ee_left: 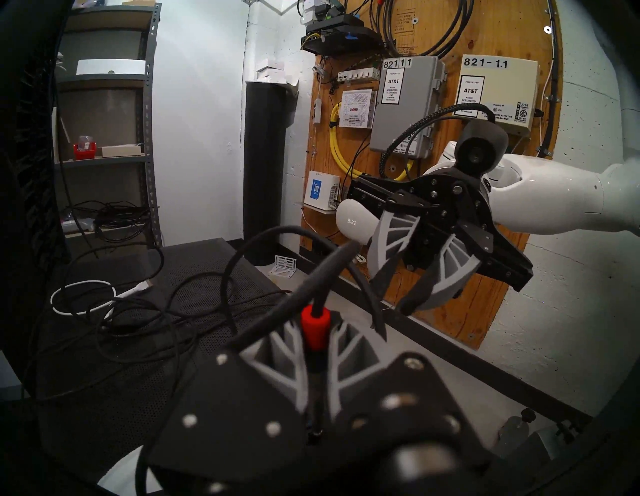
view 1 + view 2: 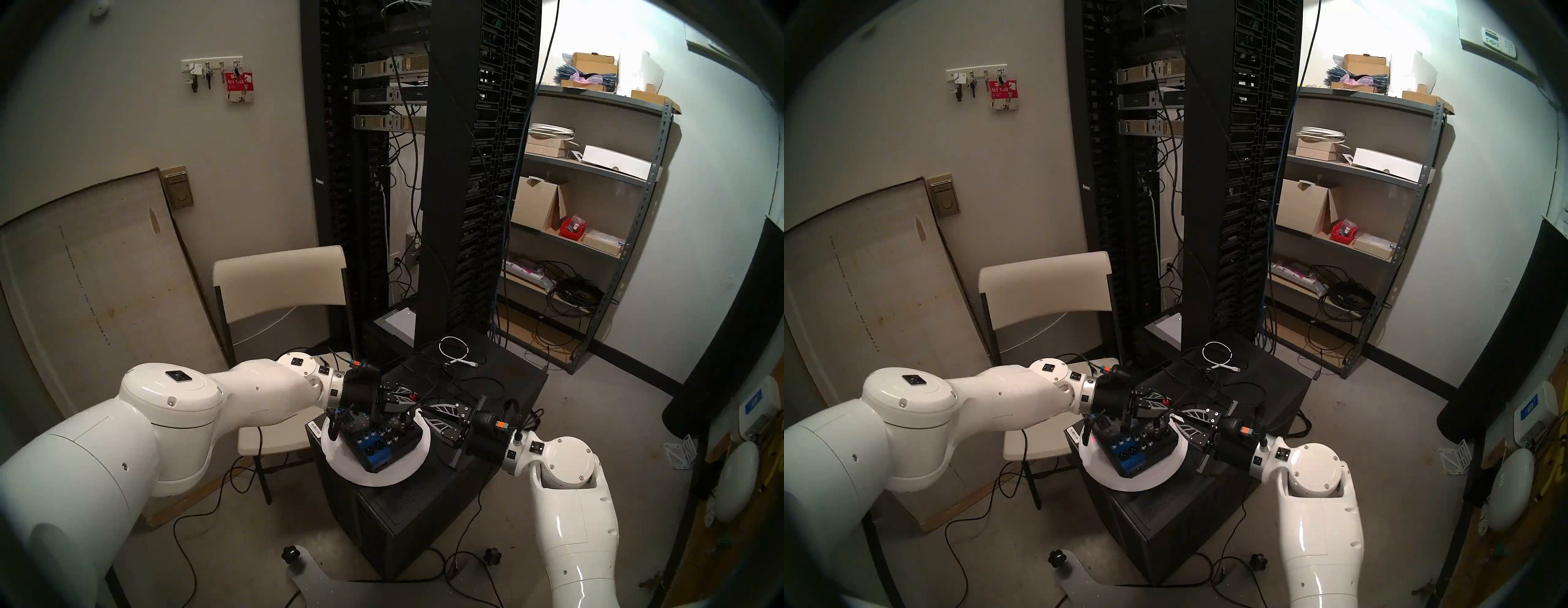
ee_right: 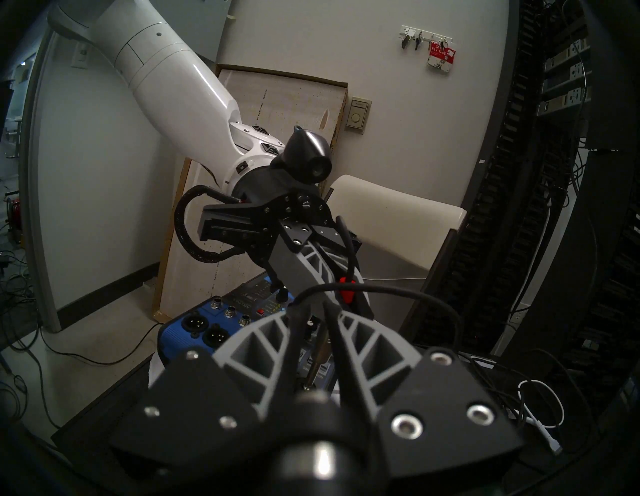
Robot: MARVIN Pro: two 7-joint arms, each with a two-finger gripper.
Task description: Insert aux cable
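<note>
Around us stands a cramped equipment room: tall black server racks [image 2: 479, 170] rise behind the work surface, metal shelving [image 2: 594, 204] with boxes lines the far right wall, and a folding chair [image 2: 280, 288] sits to the left beside a leaning board [image 2: 85, 276]. Before us a black cabinet [image 2: 424, 501] carries a white round plate [image 2: 382, 475], and on that plate rests a small blue-and-black audio mixer [image 2: 377, 446].

Our left gripper [image 1: 313, 341] is pressed together on the aux cable [image 1: 313, 327], its fingers clamping the red-banded plug with the red end standing out past the fingertips, held above the far side of the mixer. From the plug the thin black cable arches away and joins a tangle of black leads [image 1: 156, 311] spread over the cabinet top. A white coiled cable [image 2: 456, 352] lies farther back on the same surface, well apart from the mixer.

Our right gripper [image 3: 315, 322] hangs just opposite the left one, at the mixer's right edge. Its fingers are partly apart, and a black lead runs between them; we cannot tell whether they pinch it. In the right wrist view the left gripper and a loop of cable crowd the space over the mixer's sockets [image 3: 204, 329], hiding much of the panel.
</note>
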